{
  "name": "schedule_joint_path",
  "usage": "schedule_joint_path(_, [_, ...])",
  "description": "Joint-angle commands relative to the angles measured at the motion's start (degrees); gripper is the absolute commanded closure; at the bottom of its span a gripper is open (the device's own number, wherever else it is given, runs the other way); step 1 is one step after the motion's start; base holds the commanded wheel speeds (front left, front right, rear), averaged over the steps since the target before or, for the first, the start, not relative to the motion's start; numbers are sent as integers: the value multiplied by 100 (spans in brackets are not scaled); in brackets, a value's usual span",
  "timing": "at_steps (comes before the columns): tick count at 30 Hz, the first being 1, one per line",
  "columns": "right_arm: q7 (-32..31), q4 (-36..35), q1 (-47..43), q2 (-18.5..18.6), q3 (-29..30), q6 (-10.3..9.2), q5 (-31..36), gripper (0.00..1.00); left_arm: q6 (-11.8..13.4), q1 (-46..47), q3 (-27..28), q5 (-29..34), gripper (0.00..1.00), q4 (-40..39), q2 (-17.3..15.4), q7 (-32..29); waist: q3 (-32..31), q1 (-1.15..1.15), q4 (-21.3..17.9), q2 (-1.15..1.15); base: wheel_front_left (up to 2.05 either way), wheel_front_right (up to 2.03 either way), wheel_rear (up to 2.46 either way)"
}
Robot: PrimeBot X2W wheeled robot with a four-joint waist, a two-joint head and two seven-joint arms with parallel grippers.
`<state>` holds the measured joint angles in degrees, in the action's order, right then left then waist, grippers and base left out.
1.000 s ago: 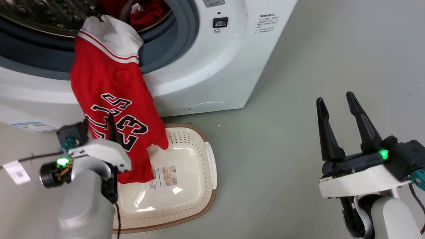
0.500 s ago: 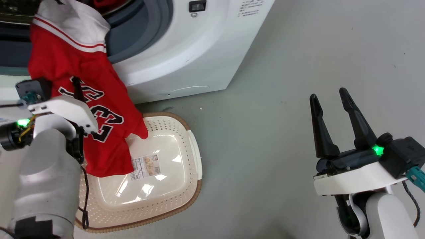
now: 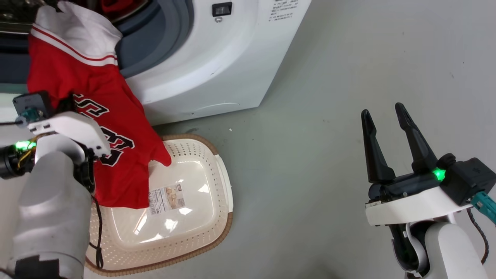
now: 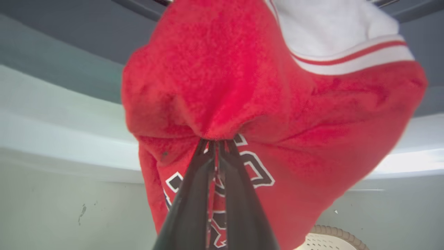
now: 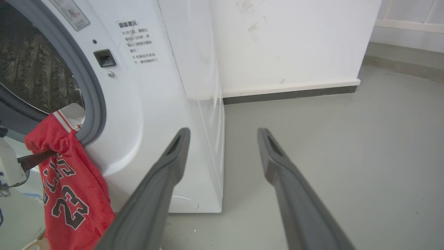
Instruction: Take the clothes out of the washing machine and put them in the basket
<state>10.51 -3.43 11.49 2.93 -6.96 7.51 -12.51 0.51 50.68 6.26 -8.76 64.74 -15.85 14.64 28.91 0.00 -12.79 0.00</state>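
Jersey (image 3: 97, 116) still hangs from washing machine (image 3: 217, 69) over basket (image 3: 217, 182), now clamped tight by left gripper (image 4: 215, 142) and ready to haul clear; right gripper (image 3: 381, 109) waits, fingers apart.

One jersey (image 3: 97, 89), red fuzzy cloth with white trim; washing machine (image 3: 217, 66), glossy white shell, matt grey rubbery gasket (image 3: 155, 42), perforated bright metal drum (image 5: 34, 69); basket (image 3: 217, 182), glossy cream plastic, woven-look brown rim, paper label (image 3: 166, 198); floor (image 3: 329, 77), smooth matt grey; right claw (image 3: 381, 109), matt dark plastic.
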Motion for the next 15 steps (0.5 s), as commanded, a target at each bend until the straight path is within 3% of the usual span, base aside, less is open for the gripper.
schedule_joint_path(1, [6,11,8,-10,10,-4,-5,0,35,-8,45,-32,100,-217,-52,86,-83,0,42,0,0,0,0])
schedule_joint_path(15, [-161,-63,-328,-9,150,-4,115,0,-5,-1628,71,73,100,-1924,504,63,-1032,0,434,0,0,0,0])
